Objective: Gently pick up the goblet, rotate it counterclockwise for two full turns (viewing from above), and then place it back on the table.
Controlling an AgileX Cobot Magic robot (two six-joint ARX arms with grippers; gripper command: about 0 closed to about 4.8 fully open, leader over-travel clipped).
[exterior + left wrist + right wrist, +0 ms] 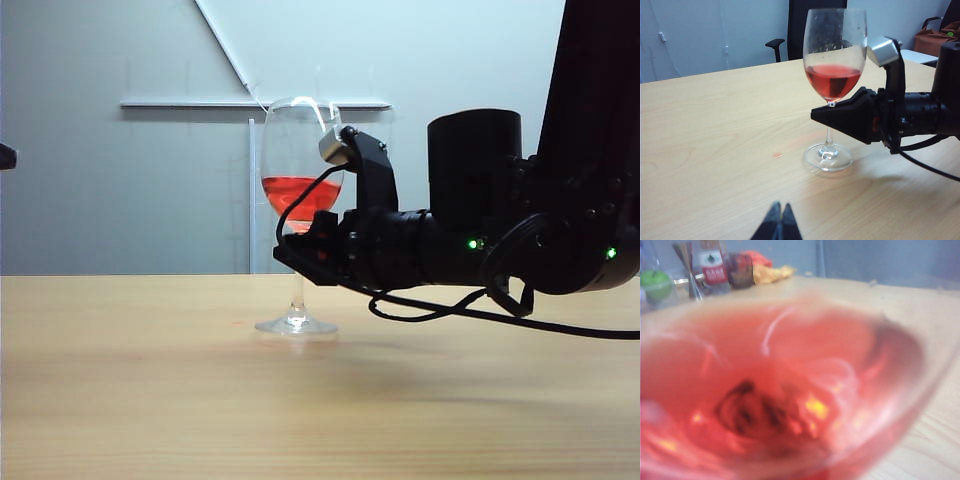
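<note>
The goblet (300, 150) stands upright on the table (150, 380), a clear wine glass holding red liquid, with its round foot (296, 324) flat on the wood. My right gripper (297, 246) reaches in level from the right and is shut on the thin stem just under the bowl. The left wrist view shows the goblet (835, 75) from the side, with the right gripper (828, 111) pinching the top of the stem. In the right wrist view the red bowl (790, 390) fills the picture and hides the jaws. My left gripper (780, 210) is shut and empty, well short of the glass.
A black cable (440, 305) sags under the right arm, close above the tabletop. Bottles (710, 265) and a green object (657, 285) stand at the table's far end. An office chair (790, 30) stands behind the table edge.
</note>
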